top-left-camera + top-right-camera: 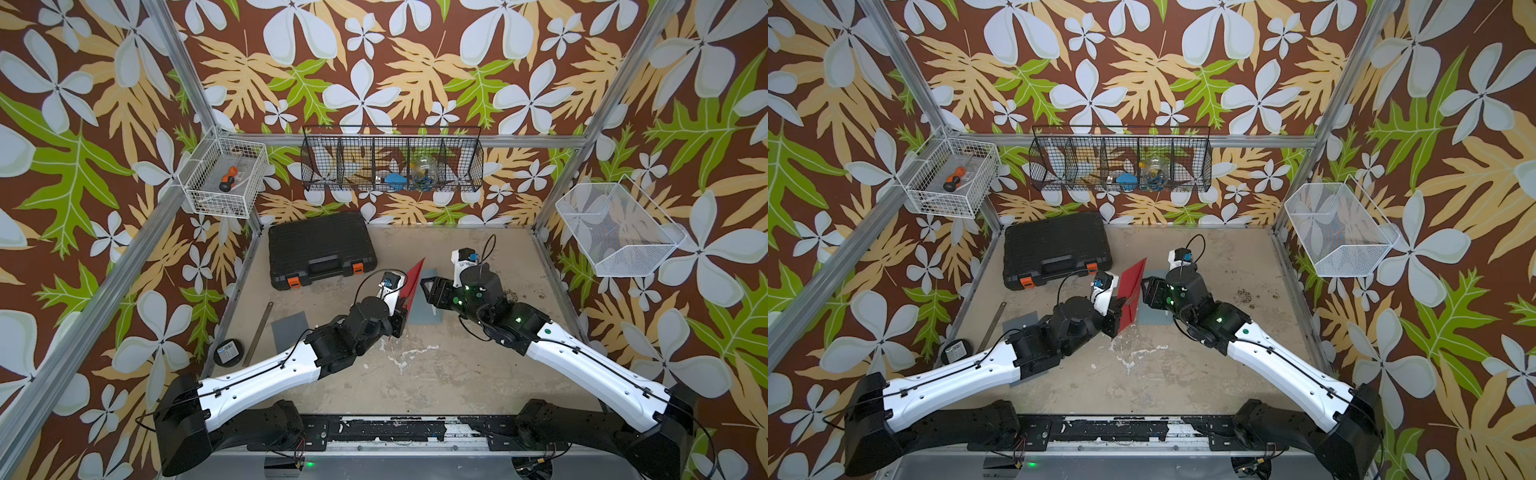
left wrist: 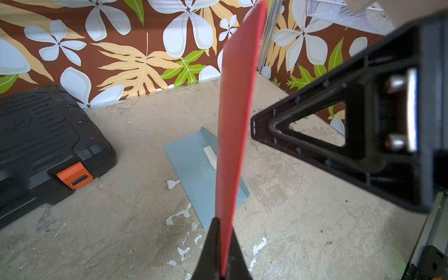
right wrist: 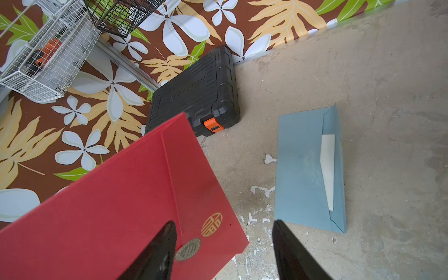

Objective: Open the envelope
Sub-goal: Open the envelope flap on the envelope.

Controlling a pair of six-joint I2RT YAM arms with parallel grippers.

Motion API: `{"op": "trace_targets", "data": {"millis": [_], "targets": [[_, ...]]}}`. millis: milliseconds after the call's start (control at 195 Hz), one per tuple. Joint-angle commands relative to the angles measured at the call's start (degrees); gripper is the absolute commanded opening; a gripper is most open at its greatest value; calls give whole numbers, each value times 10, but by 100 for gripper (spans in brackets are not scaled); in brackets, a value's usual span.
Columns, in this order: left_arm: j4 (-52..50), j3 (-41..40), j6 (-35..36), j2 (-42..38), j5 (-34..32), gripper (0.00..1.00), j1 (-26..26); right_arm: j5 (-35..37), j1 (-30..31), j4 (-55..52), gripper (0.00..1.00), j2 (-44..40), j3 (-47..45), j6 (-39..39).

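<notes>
Left gripper (image 2: pixel 221 254) clamps the flat red paper envelope (image 2: pixel 236 121) by its bottom edge, holding it upright above the worn beige desk (image 1: pixel 415 374). Right gripper (image 3: pixel 224 252) stands partly open beside the envelope's flap, gripping nothing. A pale blue paper envelope (image 3: pixel 303 169) lies flat mid-desk.

red envelope (image 3: pixel 116 206) before open right tool (image 3: pixel 223 252), blue envelope (image 3: pixel 300 169) beyond

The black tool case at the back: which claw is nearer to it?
Left. The left claw, shut on the red envelope, is just in front of the case; the open right claw is beyond the envelope.
</notes>
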Motion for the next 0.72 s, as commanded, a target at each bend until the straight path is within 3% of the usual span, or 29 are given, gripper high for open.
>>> {"op": "trace_targets", "data": {"millis": [0, 711], "targets": [[2, 4, -2, -2, 1, 0, 0, 5, 0, 13, 65, -2, 0, 3], [3, 5, -5, 1, 2, 0, -1, -2, 1, 13, 65, 3, 2, 5]]}}
